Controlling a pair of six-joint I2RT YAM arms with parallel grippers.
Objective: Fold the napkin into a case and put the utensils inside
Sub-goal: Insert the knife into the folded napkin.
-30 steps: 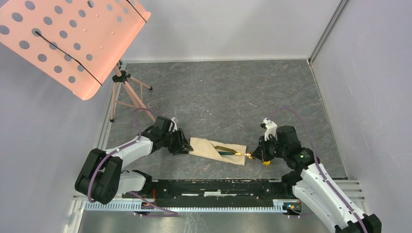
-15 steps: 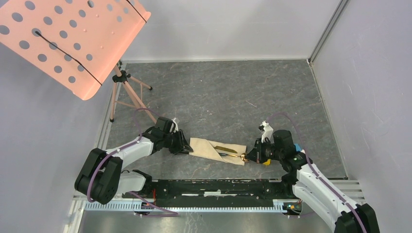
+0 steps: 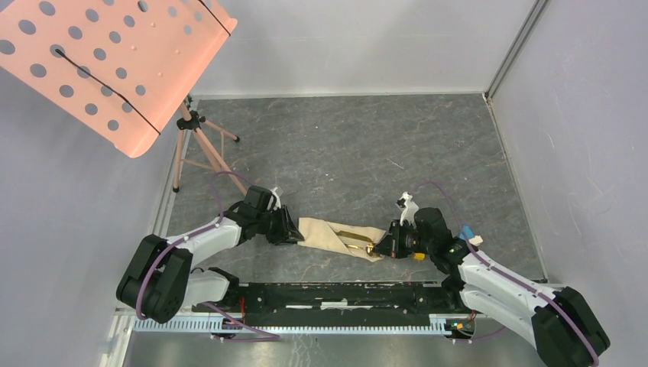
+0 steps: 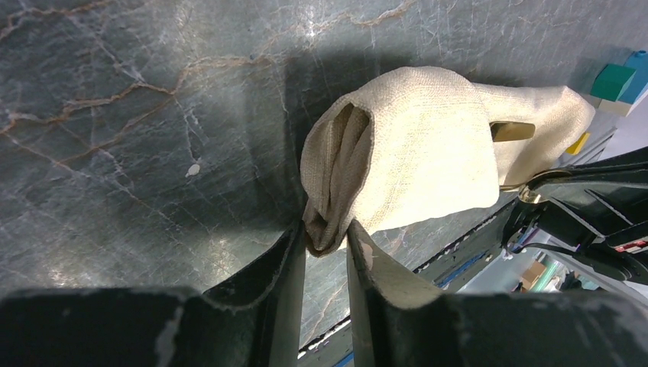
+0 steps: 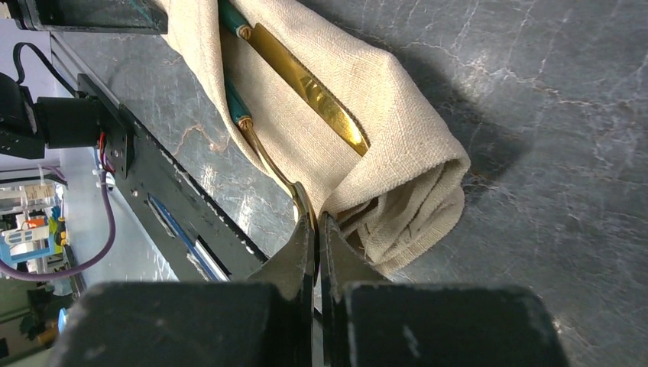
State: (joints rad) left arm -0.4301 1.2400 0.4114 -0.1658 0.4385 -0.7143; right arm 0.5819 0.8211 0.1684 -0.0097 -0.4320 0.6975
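Note:
The beige napkin [image 3: 328, 233] lies folded and bunched on the grey table, between the two arms. My left gripper [image 3: 294, 233] is shut on its left end; in the left wrist view the fingertips of the left gripper [image 4: 327, 241] pinch a bunched fold of the napkin [image 4: 413, 153]. The gold knife [image 5: 313, 84] lies inside the fold of the napkin [image 5: 382, 115], blade showing. My right gripper [image 5: 317, 222] is shut on the gold bowl end of the spoon [image 5: 260, 145], whose teal handle runs under the cloth edge. The right gripper [image 3: 380, 248] sits at the napkin's right end.
A pink perforated stand [image 3: 115, 69] on a tripod [image 3: 199, 145] rises at the back left. A yellow cube [image 3: 419, 257] and a teal cube [image 3: 466, 232] lie by the right arm. A black rail [image 3: 344, 294] runs along the near edge. Walls close both sides.
My right gripper has moved left with the spoon, sliding it further into the napkin. The cloth has bunched shorter. The left jaws have narrowed on the napkin's end.

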